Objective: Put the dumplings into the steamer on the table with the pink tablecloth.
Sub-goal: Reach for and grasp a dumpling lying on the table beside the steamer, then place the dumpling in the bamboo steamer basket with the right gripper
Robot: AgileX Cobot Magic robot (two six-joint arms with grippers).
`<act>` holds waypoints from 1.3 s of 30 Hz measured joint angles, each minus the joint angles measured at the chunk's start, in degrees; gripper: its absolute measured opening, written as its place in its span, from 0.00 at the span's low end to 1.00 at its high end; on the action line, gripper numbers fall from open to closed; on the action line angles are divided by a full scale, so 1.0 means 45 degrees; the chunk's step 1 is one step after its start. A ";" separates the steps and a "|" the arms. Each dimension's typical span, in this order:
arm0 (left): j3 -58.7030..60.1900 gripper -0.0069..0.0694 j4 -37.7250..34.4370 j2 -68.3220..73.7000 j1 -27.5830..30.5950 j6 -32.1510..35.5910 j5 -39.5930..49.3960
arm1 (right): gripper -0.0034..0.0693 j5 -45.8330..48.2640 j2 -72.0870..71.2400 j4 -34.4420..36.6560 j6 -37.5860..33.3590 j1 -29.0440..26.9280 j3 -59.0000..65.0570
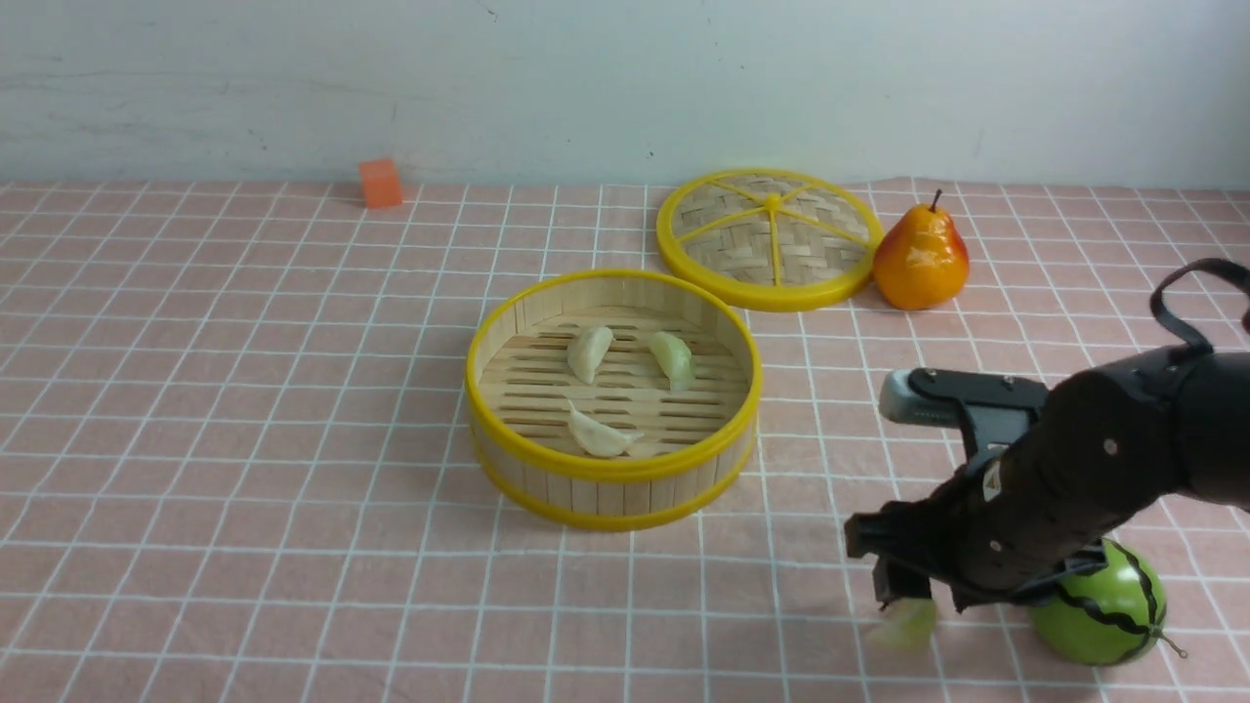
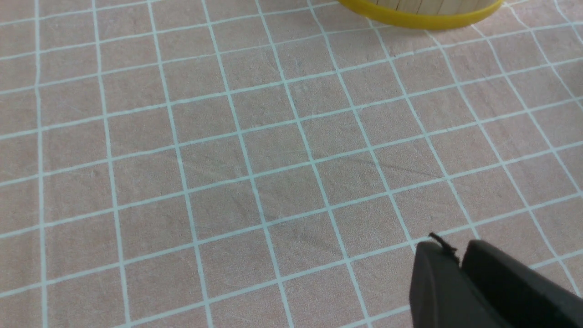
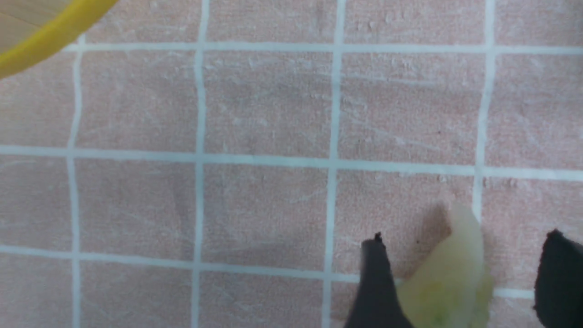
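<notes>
A toy watermelon [image 1: 1104, 605] is partly hidden by the right arm [image 1: 1074, 469] at the lower right of the front frame. A pear [image 1: 921, 259] and a woven lid [image 1: 767, 239] are set at the upper right, an orange cube [image 1: 380, 183] at the upper left. The surface is covered by the pink tablecloth [image 1: 244, 439] and backed by a pale wall [image 1: 586, 78]. Three dumplings [image 1: 590, 353] are seen in the steamer [image 1: 605, 493] at centre. In the right wrist view and the front view, the right gripper [image 3: 464, 237] is shown spread around the green dumpling [image 3: 448, 278] on the cloth. The left gripper [image 2: 460, 253], shown only by its own wrist view, is pressed together.
</notes>
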 joint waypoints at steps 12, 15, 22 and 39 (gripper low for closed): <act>0.0000 0.21 0.0000 0.0000 0.0000 0.0000 0.0000 | 0.31 0.1609 0.0012 0.0318 -0.2846 0.0000 -0.0217; 0.0000 0.21 0.0011 0.0000 0.0000 0.0000 -0.0013 | 0.31 0.2370 -0.0223 0.0390 -0.3433 0.0000 -0.0870; 0.0411 0.21 0.0178 0.0000 0.0000 0.0000 -0.0627 | 0.31 0.3679 -0.0415 0.2190 -0.5723 0.0000 -0.4080; 0.0591 0.22 0.0352 0.0000 0.0000 0.0000 -0.0945 | 0.32 0.4443 0.6932 0.6268 -1.1002 0.0014 -1.3236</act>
